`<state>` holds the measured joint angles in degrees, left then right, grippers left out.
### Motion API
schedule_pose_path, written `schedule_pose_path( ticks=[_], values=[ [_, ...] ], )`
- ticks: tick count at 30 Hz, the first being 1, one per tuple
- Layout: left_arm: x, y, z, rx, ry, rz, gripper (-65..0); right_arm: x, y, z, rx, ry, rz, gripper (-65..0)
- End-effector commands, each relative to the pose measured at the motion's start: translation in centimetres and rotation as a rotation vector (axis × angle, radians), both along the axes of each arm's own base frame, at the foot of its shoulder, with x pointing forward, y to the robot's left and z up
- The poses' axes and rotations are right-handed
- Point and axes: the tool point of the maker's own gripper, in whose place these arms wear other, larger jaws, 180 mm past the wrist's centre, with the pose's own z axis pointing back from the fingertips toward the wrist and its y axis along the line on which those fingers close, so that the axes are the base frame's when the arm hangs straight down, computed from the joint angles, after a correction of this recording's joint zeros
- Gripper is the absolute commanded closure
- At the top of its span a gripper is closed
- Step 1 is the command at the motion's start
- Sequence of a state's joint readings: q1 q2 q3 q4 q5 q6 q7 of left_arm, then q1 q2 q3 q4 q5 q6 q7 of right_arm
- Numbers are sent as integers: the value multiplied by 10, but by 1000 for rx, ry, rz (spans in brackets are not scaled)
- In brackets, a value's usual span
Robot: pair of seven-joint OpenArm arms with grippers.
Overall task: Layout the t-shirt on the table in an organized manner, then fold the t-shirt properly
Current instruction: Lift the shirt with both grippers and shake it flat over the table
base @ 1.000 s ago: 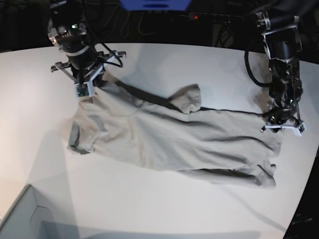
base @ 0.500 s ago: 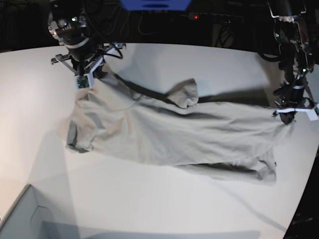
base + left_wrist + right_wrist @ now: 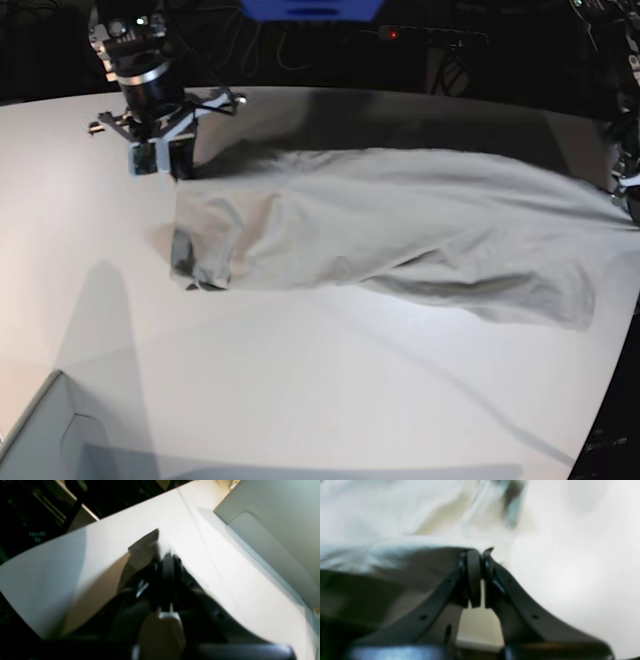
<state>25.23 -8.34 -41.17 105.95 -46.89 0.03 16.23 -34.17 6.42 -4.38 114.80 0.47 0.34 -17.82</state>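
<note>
No writing or label can be read in any view; the shirt's neckline label does not show.

The right claw [image 3: 480, 555] is closed, its two dark fingers [image 3: 473, 575] pinched together on an edge of the shirt [image 3: 400, 235]. In the right wrist view the cloth runs away to the left of the fingertips, pale above and shadowed below. In the base view this claw [image 3: 165, 165] sits at the far left of the worktop [image 3: 300, 400], holding the shirt's upper left corner.

The left claw [image 3: 168, 560] is also closed. In the left wrist view, which is blurred, its fingers meet with a flap of grey cloth [image 3: 145, 547] coming out at the tips, so it grips the shirt too. In the base view only a bit of that arm shows at the right edge, where the shirt's far corner rises toward it.

The shirt hangs stretched between the two claws across the far half of the worktop. Its top edge is taut and almost straight, and a dark shadow lies behind it. Its lower part sags onto the white surface, with a folded sleeve [image 3: 190, 260] drooping at the left and a rounded lobe at the lower right.

A pale box [image 3: 40, 440] stands at the near left corner; in the left wrist view its wall [image 3: 275, 530] shows, and what it holds cannot be seen.
</note>
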Motion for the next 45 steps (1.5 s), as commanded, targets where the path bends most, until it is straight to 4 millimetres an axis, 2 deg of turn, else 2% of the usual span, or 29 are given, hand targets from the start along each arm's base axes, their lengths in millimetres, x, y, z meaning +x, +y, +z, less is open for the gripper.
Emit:
schedule_pose_path(
  ticks=[1, 8, 13, 16, 19, 23, 28, 31, 36, 38, 42, 45],
  values=[
    [4, 1, 20, 36, -55, -3, -1, 12, -5, 21, -6, -100, -7, 0],
    [51, 0, 76, 77, -235, -32, -1, 75, -34, 107, -19, -499, -104, 0],
    [102, -17, 126, 173, -330, -154, -1, 118, -43, 178, -6, -742, -143, 0],
    [126, -32, 149, 274, -350, -203, -1, 134, -44, 215, 0, -851, -148, 0],
    [143, -42, 175, 359, -390, -221, -1, 142, -48, 240, 10, -925, -172, 0],
    [155, -47, 210, 450, -449, -204, -1, 151, -49, 264, 28, -992, -182, 0],
    [171, -37, 227, 474, -469, -163, -1, 176, -48, 266, 57, -992, -191, 0],
    [175, -33, 237, 471, -491, -150, -1, 183, -51, 273, 55, -1011, -195, 0],
    [166, -39, 255, 498, -537, -150, -1, 176, -55, 290, 24, -1058, -183, 0],
    [158, -43, 269, 542, -563, -157, -1, 173, -55, 296, 20, -1077, -181, 0],
    [140, -58, 276, 589, -584, -186, -1, 159, -55, 314, -9, -1150, -164, 0],
    [129, -64, 273, 606, -582, -196, -1, 149, -53, 326, -12, -1235, -154, 0]
  ],
)
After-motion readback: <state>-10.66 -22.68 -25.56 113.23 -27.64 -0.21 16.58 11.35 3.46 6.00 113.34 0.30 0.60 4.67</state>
